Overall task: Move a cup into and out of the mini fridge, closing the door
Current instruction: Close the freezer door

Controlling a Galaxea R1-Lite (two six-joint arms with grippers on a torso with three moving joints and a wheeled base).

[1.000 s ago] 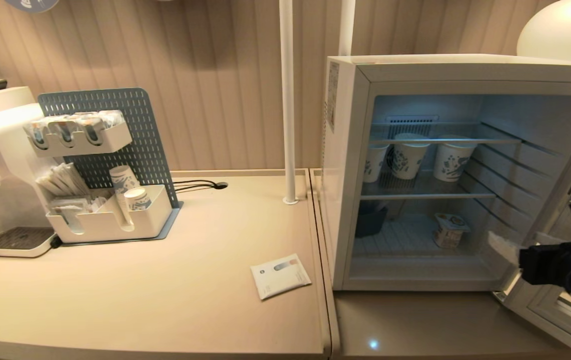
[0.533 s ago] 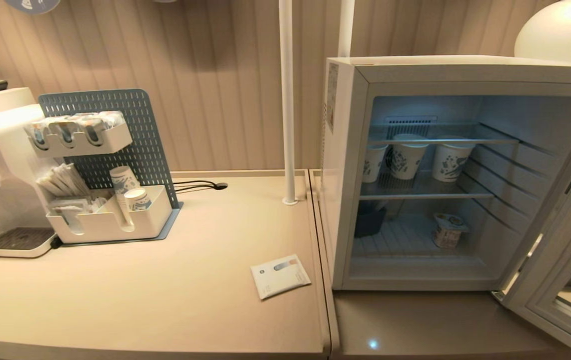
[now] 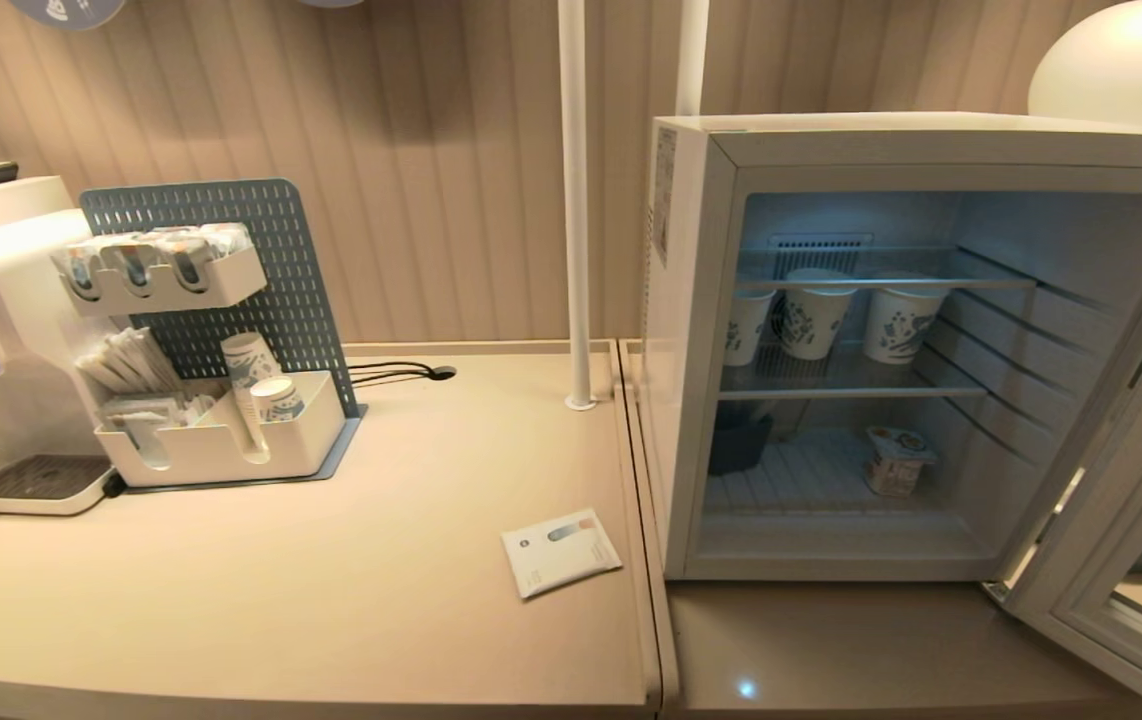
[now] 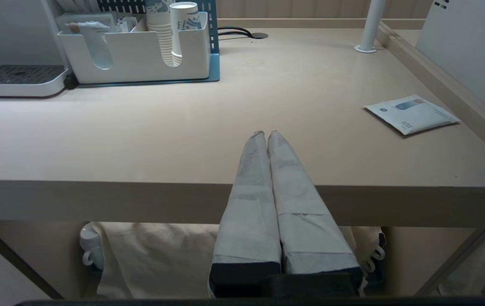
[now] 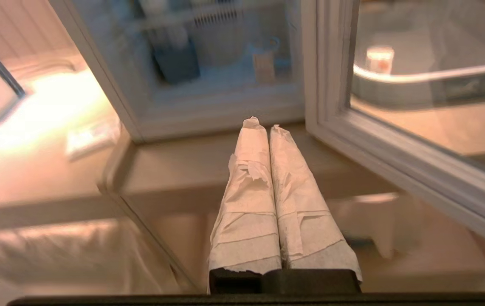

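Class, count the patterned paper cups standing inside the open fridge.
3, side by side on the middle shelf: left, centre, right. Others could hide behind them.

mini fridge [image 3: 691, 330] white | paper cups [image 3: 816, 315] white, blue-patterned | pegboard [image 3: 231, 250] blue

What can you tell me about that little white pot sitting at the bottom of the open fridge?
The pot is a short white plastic-looking tub with printed sides and a foil-like lid bearing an orange-yellow mark. It stands upright and sealed on the fridge's bottom wire rack, towards the right, under the shelf of taller paper cups. Nothing touches it but the rack.
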